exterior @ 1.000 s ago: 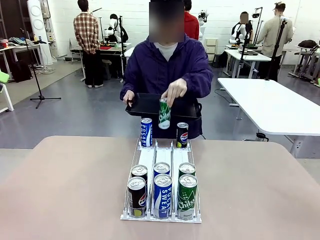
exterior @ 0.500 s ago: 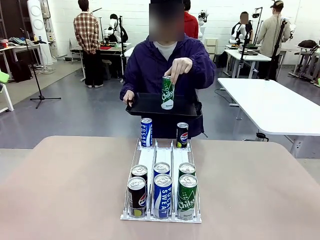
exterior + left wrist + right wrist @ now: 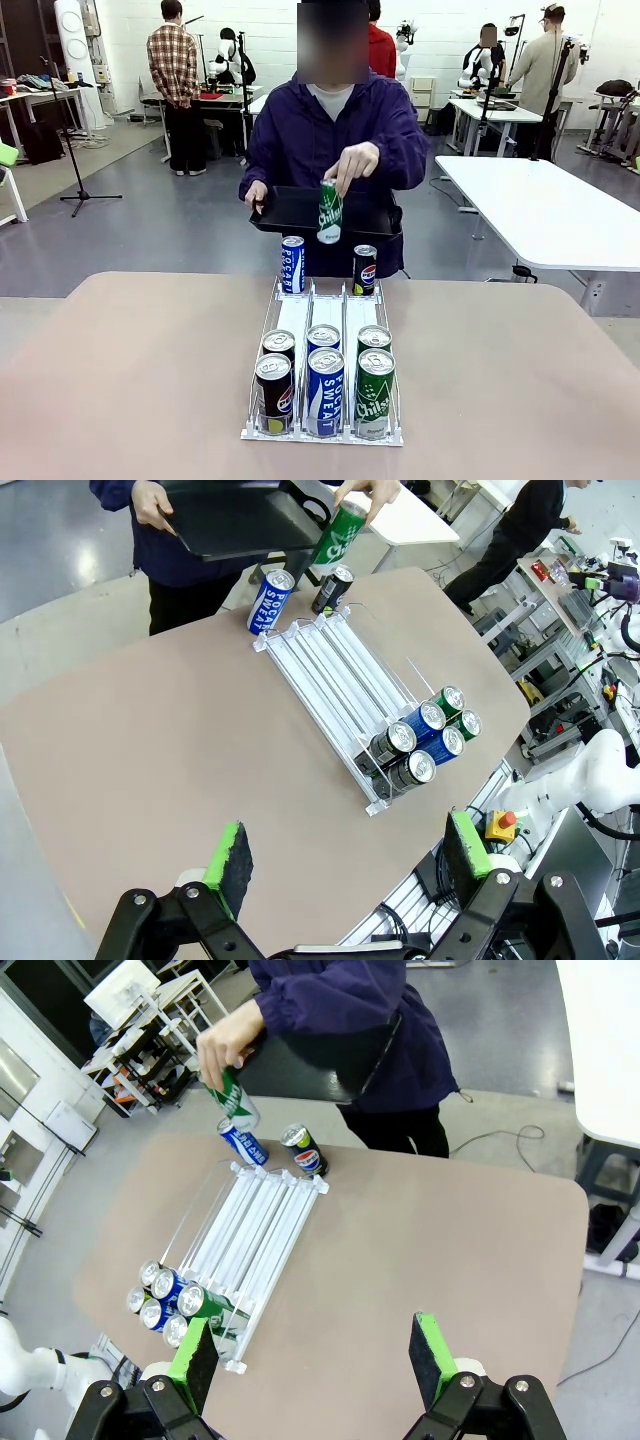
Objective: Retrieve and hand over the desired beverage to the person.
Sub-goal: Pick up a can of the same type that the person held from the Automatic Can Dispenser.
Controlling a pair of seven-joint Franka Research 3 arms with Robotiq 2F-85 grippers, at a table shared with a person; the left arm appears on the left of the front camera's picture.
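The person (image 3: 335, 130) in a dark purple jacket stands at the far side, one hand under a black tray (image 3: 290, 210). Their other hand holds a green can (image 3: 329, 212) by its top, just above the far end of the white three-lane rack (image 3: 295, 315). A blue can (image 3: 292, 264) and a black cola can (image 3: 365, 269) stand at that far end. Several cans sit at the rack's near end: black (image 3: 273, 390), blue (image 3: 325, 390), green (image 3: 375, 392). My left gripper (image 3: 348, 852) and right gripper (image 3: 312, 1358) hover high over the table, both open and holding nothing.
The tan table (image 3: 120, 370) has bare surface on both sides of the rack. A white table (image 3: 540, 200) stands off to the right beyond it. Other people work farther back. A red stop button (image 3: 503, 820) sits below the table edge.
The person's hand lifted the green can up to chest height, then lowered it again toward the rack's far end. Both grippers stayed still and open.
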